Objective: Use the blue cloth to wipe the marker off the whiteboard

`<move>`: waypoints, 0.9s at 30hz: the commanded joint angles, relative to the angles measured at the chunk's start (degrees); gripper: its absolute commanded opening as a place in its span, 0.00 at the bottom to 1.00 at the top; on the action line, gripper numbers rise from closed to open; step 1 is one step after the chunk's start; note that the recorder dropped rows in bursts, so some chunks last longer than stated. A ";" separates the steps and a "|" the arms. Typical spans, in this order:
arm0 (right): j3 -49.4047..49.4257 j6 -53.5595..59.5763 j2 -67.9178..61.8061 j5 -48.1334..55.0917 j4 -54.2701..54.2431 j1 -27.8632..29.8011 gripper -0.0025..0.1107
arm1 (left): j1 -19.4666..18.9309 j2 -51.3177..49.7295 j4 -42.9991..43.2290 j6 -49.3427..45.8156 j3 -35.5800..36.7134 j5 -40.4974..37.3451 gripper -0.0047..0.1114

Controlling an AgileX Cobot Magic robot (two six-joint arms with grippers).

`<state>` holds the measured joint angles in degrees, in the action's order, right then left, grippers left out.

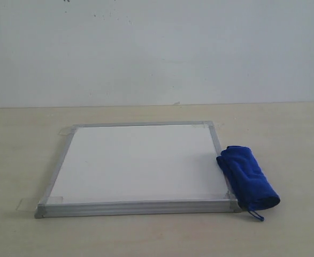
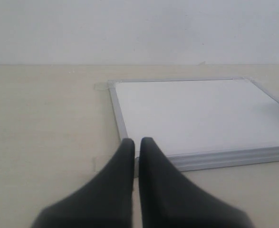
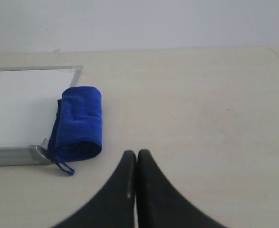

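The whiteboard [image 1: 138, 160] lies flat on the table, silver-framed, its white face [image 2: 196, 111] blank; no red marker lines show in any view. The blue cloth [image 1: 247, 176] lies folded against the board's right edge, overlapping the frame, its small loop [image 1: 257, 216] trailing toward the front. Neither gripper appears in the exterior view. My left gripper [image 2: 136, 141] is shut and empty, hovering before the board's near left corner. My right gripper [image 3: 137, 153] is shut and empty, above bare table to the right of the cloth [image 3: 77, 123].
A pale wooden table [image 1: 285, 128] carries everything, with a plain white wall [image 1: 157, 48] behind it. Clear tape tabs [image 1: 28, 204] hold the board's corners to the table.
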<state>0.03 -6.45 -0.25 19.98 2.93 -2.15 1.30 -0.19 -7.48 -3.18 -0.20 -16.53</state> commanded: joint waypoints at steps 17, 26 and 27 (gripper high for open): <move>-0.03 -1.02 0.25 -0.02 -0.98 0.38 0.02 | -0.08 0.19 -0.04 -0.31 0.20 0.18 0.07; -0.03 -1.02 0.25 -0.02 -0.98 0.38 0.02 | -0.08 0.19 -0.04 -0.31 0.20 0.18 0.07; -0.03 -1.02 0.25 -0.02 -0.98 0.38 0.02 | -0.08 0.19 -0.04 -0.31 0.20 0.18 0.07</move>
<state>0.03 -7.55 -0.26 20.20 2.06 -2.15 1.30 -0.19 -7.48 -3.18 -0.20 -16.53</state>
